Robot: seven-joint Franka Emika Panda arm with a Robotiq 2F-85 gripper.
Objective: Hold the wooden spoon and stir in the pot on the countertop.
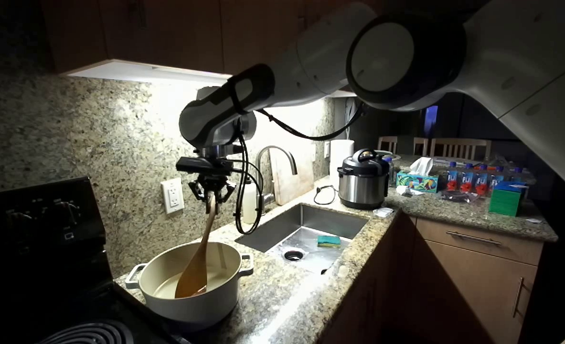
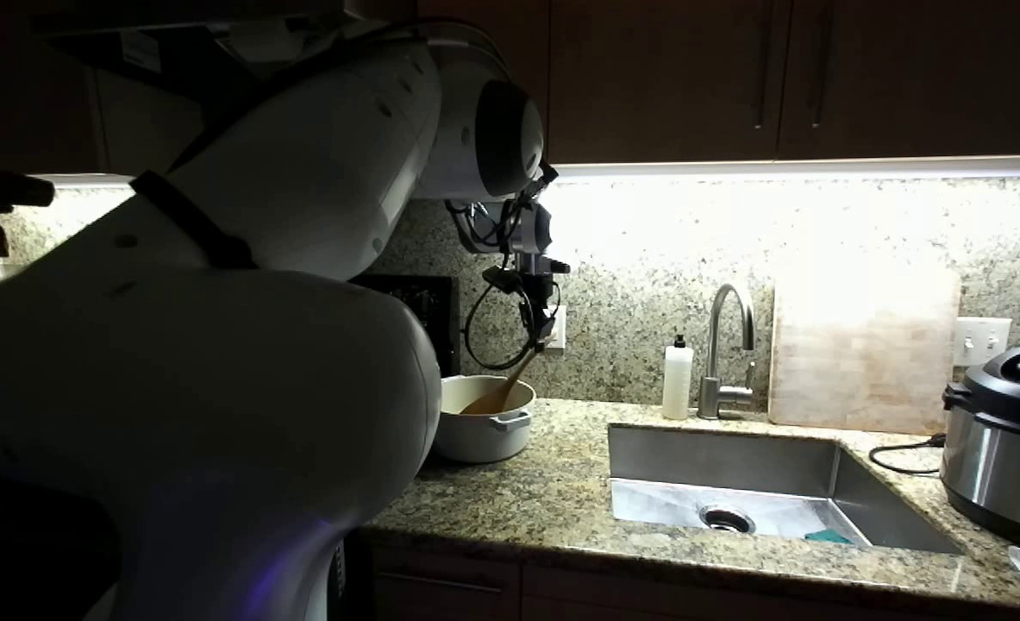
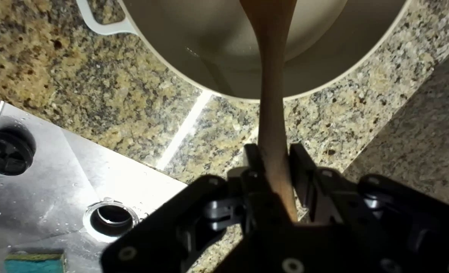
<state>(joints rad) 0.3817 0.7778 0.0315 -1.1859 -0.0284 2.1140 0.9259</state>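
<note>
The cream-white pot [image 1: 191,308] stands on the speckled granite countertop [image 1: 272,291] beside the stove; it also shows in an exterior view [image 2: 482,440]. The wooden spoon [image 1: 194,270] leans in it, bowl down inside the pot and handle slanting up. My gripper [image 1: 212,206] is above the pot's sink-side, backsplash-side edge, shut on the spoon's handle. In the wrist view the handle [image 3: 272,87] runs between the two fingers [image 3: 273,151] and over the pot's near rim; the spoon's bowl is cut off at the top. The pot's interior looks tan, with a wet glint.
The black stove [image 1: 38,248] adjoins the pot. A steel sink [image 1: 282,243] with a sponge [image 1: 329,241] lies on the other side. A faucet [image 2: 716,354], soap bottle [image 2: 678,379] and cutting board [image 2: 863,354] stand behind it. The steel-and-black cooker [image 1: 363,181] is farther along. Cables hang beside the gripper.
</note>
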